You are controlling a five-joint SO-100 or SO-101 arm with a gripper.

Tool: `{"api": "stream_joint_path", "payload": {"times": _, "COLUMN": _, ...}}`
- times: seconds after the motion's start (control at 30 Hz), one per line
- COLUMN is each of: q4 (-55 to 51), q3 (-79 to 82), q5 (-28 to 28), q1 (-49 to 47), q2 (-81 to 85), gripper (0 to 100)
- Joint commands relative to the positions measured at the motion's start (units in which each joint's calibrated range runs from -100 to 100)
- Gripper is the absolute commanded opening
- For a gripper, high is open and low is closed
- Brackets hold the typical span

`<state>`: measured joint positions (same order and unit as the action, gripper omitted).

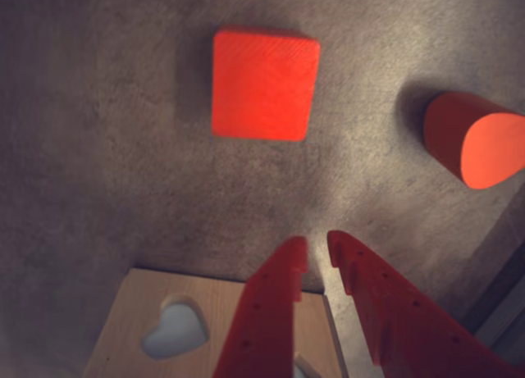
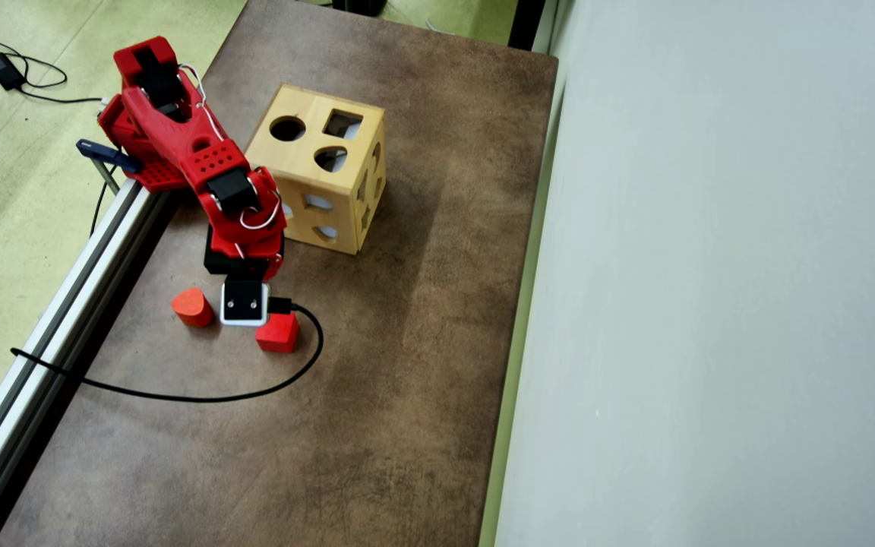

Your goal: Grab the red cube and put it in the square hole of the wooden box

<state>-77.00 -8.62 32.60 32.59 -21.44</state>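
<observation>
arm [image 2: 179, 137]: red printed plastic, perforated panel | motors: black | wires: white loops | wrist camera [image 2: 244, 302]: white housing, black cable | fingers [image 1: 271, 312]: red, apparently dotted with small holes

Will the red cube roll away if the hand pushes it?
Probably not. The red cube sits flat on one square face, so it would likely slide, not roll. It looks solid and stiff, so a squeeze shouldn't bend it. Its smooth sides could slip a little between the hand's narrow tips.
</observation>
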Motion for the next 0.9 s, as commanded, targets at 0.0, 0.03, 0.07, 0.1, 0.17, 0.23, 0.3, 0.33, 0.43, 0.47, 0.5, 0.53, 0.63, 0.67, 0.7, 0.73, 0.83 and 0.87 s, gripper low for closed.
{"api": "stream_joint_path", "payload": {"times": 0.0, "q4": 0.6, "q3": -2.8, "q5": 0.3, "q1": 2.6, "q2": -0.1, "gripper": 18}}
{"api": "stream_joint_path", "payload": {"times": 0.03, "q4": 0.6, "q3": -2.8, "q5": 0.3, "q1": 3.1, "q2": -0.9, "gripper": 21}}
{"api": "stream_joint_path", "payload": {"times": 0.07, "q4": 0.6, "q3": -2.8, "q5": 0.3, "q1": 3.4, "q2": -1.5, "gripper": 25}}
{"api": "stream_joint_path", "payload": {"times": 0.1, "q4": 0.6, "q3": -2.8, "q5": 0.4, "q1": 3.8, "q2": -2.1, "gripper": 28}}
{"api": "stream_joint_path", "payload": {"times": 0.17, "q4": 0.7, "q3": -2.9, "q5": 0.4, "q1": 4.8, "q2": -2.9, "gripper": 35}}
{"api": "stream_joint_path", "payload": {"times": 0.23, "q4": 0.7, "q3": -3.7, "q5": 0.4, "q1": 5.0, "q2": -3.9, "gripper": 40}}
{"api": "stream_joint_path", "payload": {"times": 0.3, "q4": 0.7, "q3": -6.0, "q5": 0.4, "q1": 5.0, "q2": -6.5, "gripper": 44}}
{"api": "stream_joint_path", "payload": {"times": 0.33, "q4": 0.7, "q3": -7.7, "q5": 0.4, "q1": 5.0, "q2": -8.0, "gripper": 44}}
{"api": "stream_joint_path", "payload": {"times": 0.43, "q4": 0.2, "q3": -13.9, "q5": 0.4, "q1": 5.1, "q2": -11.8, "gripper": 45}}
{"api": "stream_joint_path", "payload": {"times": 0.47, "q4": 0.0, "q3": -15.9, "q5": 0.4, "q1": 5.1, "q2": -12.8, "gripper": 45}}
{"api": "stream_joint_path", "payload": {"times": 0.5, "q4": -0.2, "q3": -17.7, "q5": 0.4, "q1": 5.1, "q2": -13.8, "gripper": 45}}
{"api": "stream_joint_path", "payload": {"times": 0.53, "q4": -0.2, "q3": -19.0, "q5": 0.4, "q1": 5.1, "q2": -15.1, "gripper": 45}}
{"api": "stream_joint_path", "payload": {"times": 0.63, "q4": -0.1, "q3": -21.2, "q5": 0.4, "q1": 5.1, "q2": -18.9, "gripper": 45}}
{"api": "stream_joint_path", "payload": {"times": 0.67, "q4": 0.2, "q3": -21.7, "q5": 0.3, "q1": 5.1, "q2": -19.8, "gripper": 45}}
{"api": "stream_joint_path", "payload": {"times": 0.7, "q4": 0.4, "q3": -22.1, "q5": 0.3, "q1": 5.1, "q2": -20.7, "gripper": 45}}
{"api": "stream_joint_path", "payload": {"times": 0.73, "q4": 0.6, "q3": -22.2, "q5": 0.3, "q1": 5.1, "q2": -21.5, "gripper": 45}}
{"api": "stream_joint_path", "payload": {"times": 0.83, "q4": 0.6, "q3": -22.2, "q5": 0.3, "q1": 5.0, "q2": -23.6, "gripper": 45}}
{"api": "stream_joint_path", "payload": {"times": 0.87, "q4": 0.7, "q3": -22.3, "q5": 0.2, "q1": 4.9, "q2": -24.2, "gripper": 45}}
